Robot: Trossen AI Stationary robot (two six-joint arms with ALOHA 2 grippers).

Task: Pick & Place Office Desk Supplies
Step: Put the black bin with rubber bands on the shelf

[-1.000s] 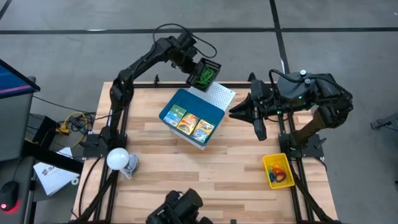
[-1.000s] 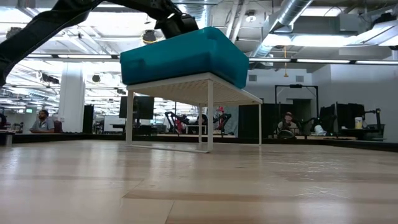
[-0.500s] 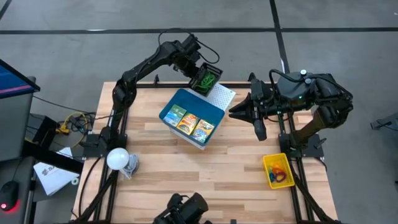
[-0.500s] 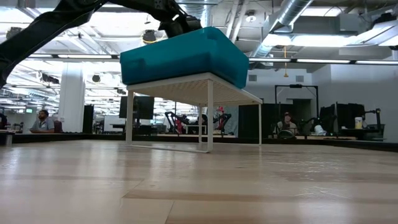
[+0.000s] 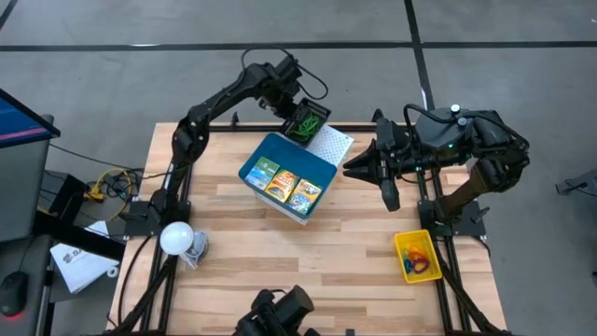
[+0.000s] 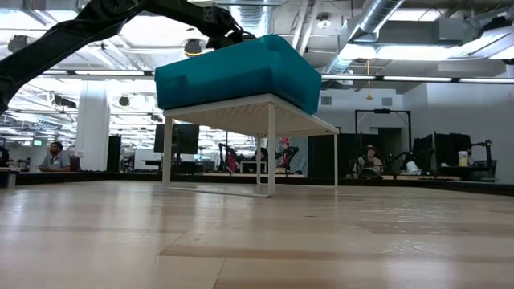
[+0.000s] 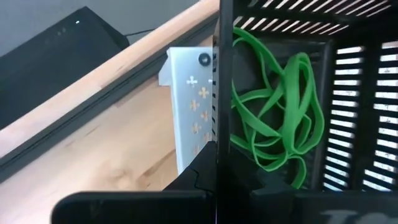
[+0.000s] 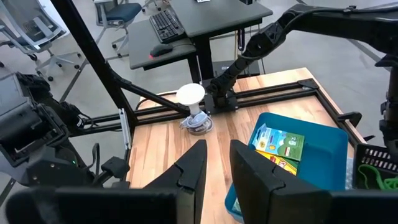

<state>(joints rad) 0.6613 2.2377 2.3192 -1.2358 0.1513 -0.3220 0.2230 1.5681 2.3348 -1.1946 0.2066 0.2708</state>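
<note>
The left gripper's (image 5: 300, 114) fingers are clenched on the wall of the black tray (image 5: 309, 119), held in the air above the far edge of the table (image 5: 233, 224); its slotted mesh sides show in the left wrist view, with a tangle of thin green bands (image 7: 273, 127) inside, just past the fingertips; the tray's far walls are cut off there. Below and just nearer than it a perforated white stand (image 5: 331, 143) carries the smooth blue tray (image 5: 315, 168), which holds three flat crayon packs (image 5: 284, 184). The right gripper (image 5: 352, 170) hangs beside the blue tray, a narrow gap between its fingers, grasping nothing. The yellow tray (image 5: 416, 257) sits at the table's right edge, its bands hard to make out. Bare wood lies open in front.
</note>
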